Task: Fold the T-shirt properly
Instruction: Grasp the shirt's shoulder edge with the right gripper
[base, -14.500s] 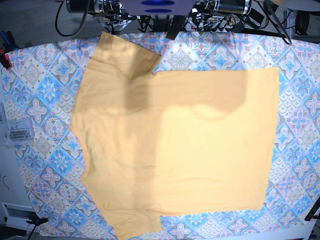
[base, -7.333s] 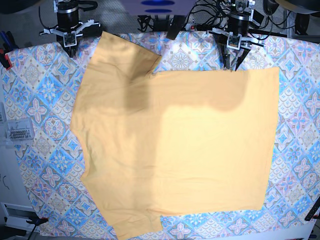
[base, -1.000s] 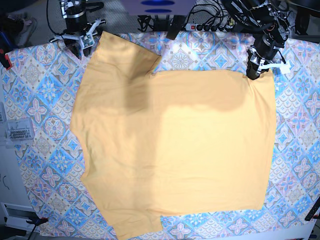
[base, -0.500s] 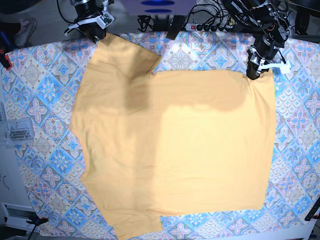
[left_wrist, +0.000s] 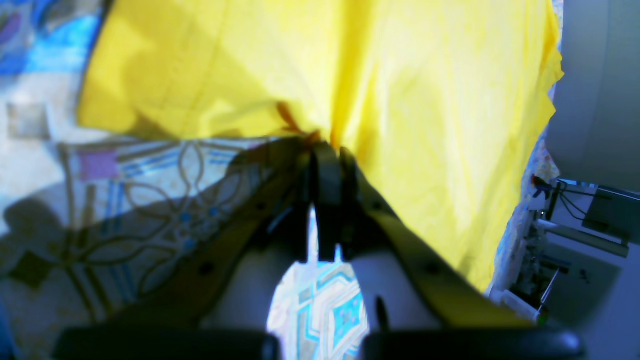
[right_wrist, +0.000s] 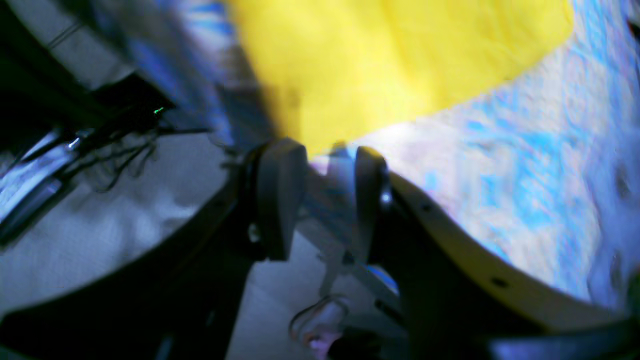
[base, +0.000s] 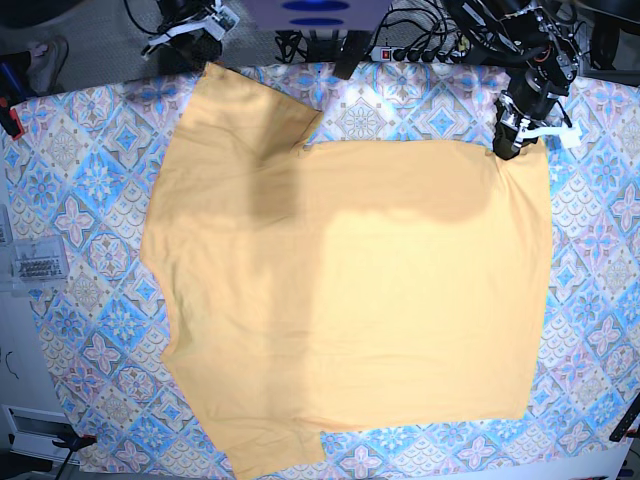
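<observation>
Pinching the far hem corner of the T-shirt (base: 340, 290) with my left gripper (left_wrist: 325, 150), I've got both fingers pressed together on yellow cloth. My right gripper (right_wrist: 320, 165) hangs by the far sleeve tip, jaws apart, nothing between them. Most of the shirt lies flat across the patterned tablecloth (base: 90, 200).

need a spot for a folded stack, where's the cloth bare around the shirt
Widest bare tablecloth is on the base view's left of the T-shirt. Thinner strips run along the right and bottom edges. Top edge is crowded: left gripper pinches the hem, right gripper at the sleeve.
</observation>
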